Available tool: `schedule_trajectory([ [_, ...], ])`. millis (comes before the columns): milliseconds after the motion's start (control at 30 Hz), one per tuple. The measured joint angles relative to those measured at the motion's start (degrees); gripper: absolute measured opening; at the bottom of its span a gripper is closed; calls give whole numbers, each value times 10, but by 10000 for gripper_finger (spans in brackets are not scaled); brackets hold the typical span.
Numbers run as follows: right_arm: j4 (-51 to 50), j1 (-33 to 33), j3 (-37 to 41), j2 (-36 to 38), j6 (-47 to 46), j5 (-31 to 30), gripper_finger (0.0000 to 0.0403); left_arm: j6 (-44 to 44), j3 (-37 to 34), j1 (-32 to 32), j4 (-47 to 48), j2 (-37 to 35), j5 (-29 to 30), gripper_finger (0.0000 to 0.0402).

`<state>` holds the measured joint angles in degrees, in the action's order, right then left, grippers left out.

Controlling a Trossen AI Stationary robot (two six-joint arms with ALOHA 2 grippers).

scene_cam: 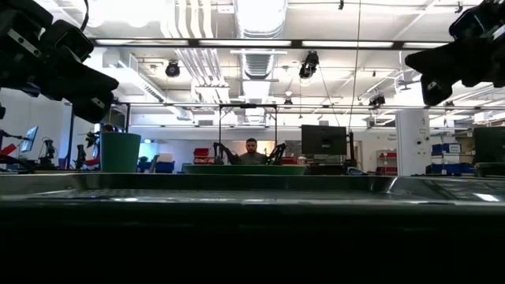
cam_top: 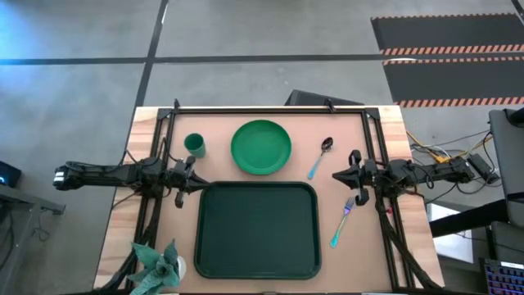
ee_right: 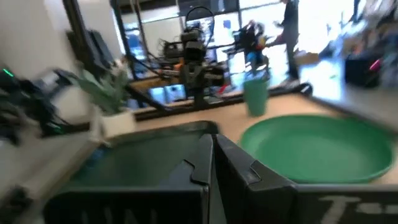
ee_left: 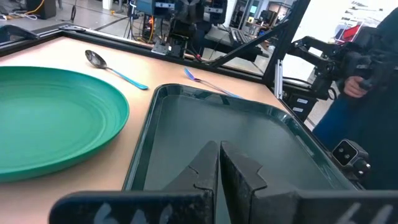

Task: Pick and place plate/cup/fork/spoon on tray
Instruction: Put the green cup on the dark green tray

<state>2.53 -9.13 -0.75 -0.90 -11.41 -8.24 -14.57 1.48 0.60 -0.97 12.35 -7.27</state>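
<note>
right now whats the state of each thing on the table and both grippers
tray: empty
plate: empty, on table beyond tray
cup: upright, left of plate
spoon: flat, right of plate
fork: flat, right of tray
left gripper: shut, holding nothing
right gripper: shut, holding nothing

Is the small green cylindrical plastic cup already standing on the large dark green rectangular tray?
No, the cup stands on the bare table beyond the tray's far left corner, beside the round green plate.

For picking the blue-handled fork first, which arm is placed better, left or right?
Right. The right gripper hangs beside the slim light-blue-handled fork at the table's right side; the left gripper waits across the empty dark green rectangular plastic tray.
</note>
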Motion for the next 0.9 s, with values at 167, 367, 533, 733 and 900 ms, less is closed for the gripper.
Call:
schedule_trajectory([
  [167, 25, 0, -13, 0, -15, 45, 9, 0, 0, 0, 0, 0, 0, 0],
  [367, 21, 0, -120, -20, 61, -57, 9, 0, 0, 0, 0, 0, 0, 0],
  [533, 22, 0, -230, -97, 99, -119, 9, 0, 0, 0, 0, 0, 0, 0],
  [733, 25, 0, -362, -216, 103, -128, 9, -16, 0, 0, -23, 0, 4, 0],
  [900, 25, 0, -450, -312, 107, -128, 9, -46, 0, 0, -135, 0, 5, 0],
])
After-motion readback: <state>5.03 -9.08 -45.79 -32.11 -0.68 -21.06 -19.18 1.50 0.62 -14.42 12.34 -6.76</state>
